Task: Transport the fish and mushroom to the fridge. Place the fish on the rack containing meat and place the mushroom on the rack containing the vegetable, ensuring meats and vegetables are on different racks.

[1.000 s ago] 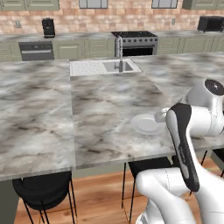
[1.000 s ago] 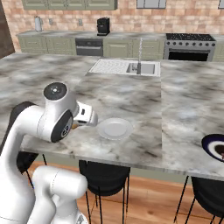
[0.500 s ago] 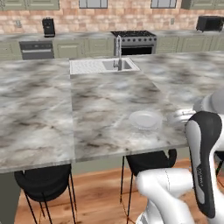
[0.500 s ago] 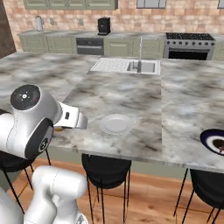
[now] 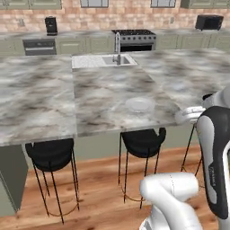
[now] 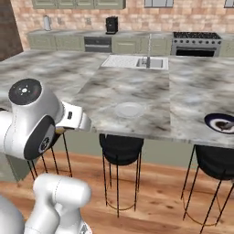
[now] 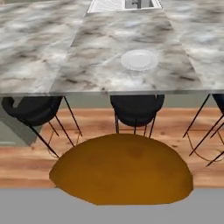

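Observation:
The mushroom [image 7: 122,168], a brown-orange lump, bulges large at the bottom of the hand view and hides the fingertips of my gripper [image 6: 77,119], which is shut on it. The hand hangs off the island counter's front edge, above the wooden floor. The fish [image 6: 225,124] lies as a small dark-grey shape on a dark plate [image 6: 215,119] at the counter's right end. The fridge is out of view.
A white plate [image 5: 140,104] [image 7: 139,59] sits bare near the marble island's front edge [image 6: 137,130]. Black stools [image 5: 143,139] stand under the overhang. The sink [image 6: 137,61] is at the island's far side, with stove and green cabinets along the back wall.
The whole picture has shifted: the base has backed away from the island, so the stools and floor now show. My gripper stays shut on the mushroom.

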{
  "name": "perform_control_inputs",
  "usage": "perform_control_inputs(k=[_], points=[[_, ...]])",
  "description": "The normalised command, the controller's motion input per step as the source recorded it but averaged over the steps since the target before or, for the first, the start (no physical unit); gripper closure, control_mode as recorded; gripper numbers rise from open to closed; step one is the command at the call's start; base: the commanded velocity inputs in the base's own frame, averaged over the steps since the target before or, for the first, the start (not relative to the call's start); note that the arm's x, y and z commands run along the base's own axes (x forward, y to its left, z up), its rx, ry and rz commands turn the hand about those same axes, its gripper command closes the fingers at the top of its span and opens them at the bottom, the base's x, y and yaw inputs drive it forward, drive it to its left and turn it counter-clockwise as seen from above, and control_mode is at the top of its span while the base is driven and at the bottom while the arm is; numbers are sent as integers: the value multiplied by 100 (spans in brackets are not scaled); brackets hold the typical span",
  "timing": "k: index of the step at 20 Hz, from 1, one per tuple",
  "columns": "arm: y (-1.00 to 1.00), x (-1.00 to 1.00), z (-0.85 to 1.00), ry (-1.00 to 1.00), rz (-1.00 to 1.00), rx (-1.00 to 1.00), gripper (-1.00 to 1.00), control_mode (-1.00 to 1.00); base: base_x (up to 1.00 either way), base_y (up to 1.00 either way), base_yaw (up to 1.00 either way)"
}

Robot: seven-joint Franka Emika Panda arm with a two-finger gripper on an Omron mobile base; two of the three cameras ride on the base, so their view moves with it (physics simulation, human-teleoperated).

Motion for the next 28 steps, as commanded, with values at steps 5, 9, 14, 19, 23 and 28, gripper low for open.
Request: perform_control_inputs(k=[5, 9, 14, 19, 23, 28], points=[[0, 0, 0, 0, 0, 0, 100, 100, -13, 80, -58], [0, 0, 0, 0, 0, 0, 100, 100, 6, 24, -97], [0, 0, 0, 0, 0, 0, 100, 100, 4, 38, -92], [0, 0, 0, 0, 0, 0, 100, 100, 14, 62, -79], [0, 0, 0, 0, 0, 0, 100, 100, 97, 8, -58], [0, 0, 0, 0, 0, 0, 100, 100, 100, -52, -24]])
